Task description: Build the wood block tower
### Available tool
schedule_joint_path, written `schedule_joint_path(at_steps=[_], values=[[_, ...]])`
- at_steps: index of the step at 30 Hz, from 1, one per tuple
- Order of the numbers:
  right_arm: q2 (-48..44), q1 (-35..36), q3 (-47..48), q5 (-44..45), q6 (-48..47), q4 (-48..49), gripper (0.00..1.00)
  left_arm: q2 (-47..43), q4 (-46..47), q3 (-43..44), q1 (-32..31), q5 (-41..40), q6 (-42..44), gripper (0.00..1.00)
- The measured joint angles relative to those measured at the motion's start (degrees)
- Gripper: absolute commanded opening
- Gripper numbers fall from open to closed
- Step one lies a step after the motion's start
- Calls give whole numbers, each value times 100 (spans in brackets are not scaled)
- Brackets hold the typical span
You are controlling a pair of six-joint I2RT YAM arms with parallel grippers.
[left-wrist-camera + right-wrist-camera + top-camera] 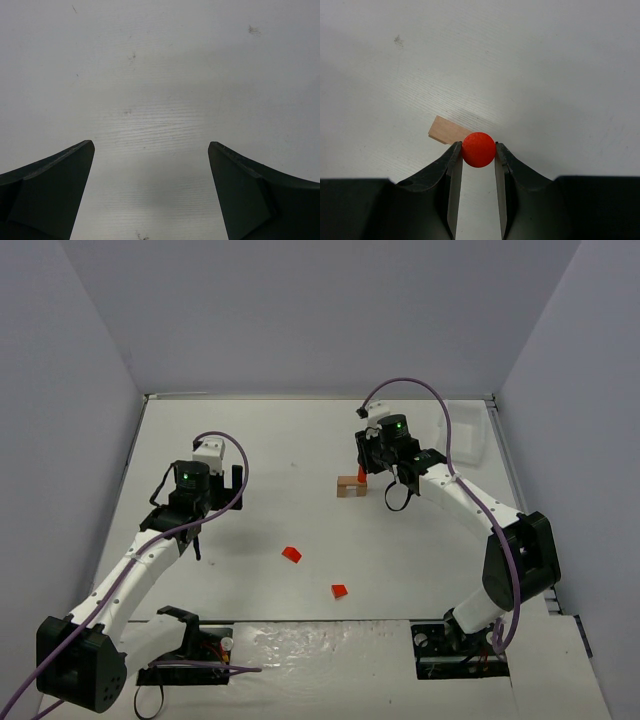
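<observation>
My right gripper (479, 148) is shut on a red-orange cylinder (479, 149), seen end-on as a round face between the fingertips. The cylinder hangs over the near end of a tan rectangular block (446, 130) lying across two upright blocks. From above, the same tan block (350, 486) sits mid-table with the red cylinder (362, 474) and my right gripper (366, 473) at its right end. Two red wedges (291, 554) (340, 591) lie loose nearer the arm bases. My left gripper (151, 147) stands open over bare table, holding nothing, well left of the blocks.
A white rectangular tray (468, 432) sits at the back right by the table edge. Grey walls close in the table on three sides. The arm bases and cables occupy the near edge.
</observation>
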Motion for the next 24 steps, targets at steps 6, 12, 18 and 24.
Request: schedule_joint_path(at_steps=[6, 12, 18, 24], values=[[0, 0, -11, 0, 0, 33, 0, 0, 2, -2, 0, 0, 0, 97], [0, 0, -13, 0, 0, 35, 7, 0, 2, 0, 0, 0, 0, 97], [0, 0, -32, -2, 0, 72, 21, 0, 0, 0, -2, 39, 2, 97], [-2, 0, -33, 0, 0, 79, 28, 0, 0, -2, -7, 48, 2, 97]])
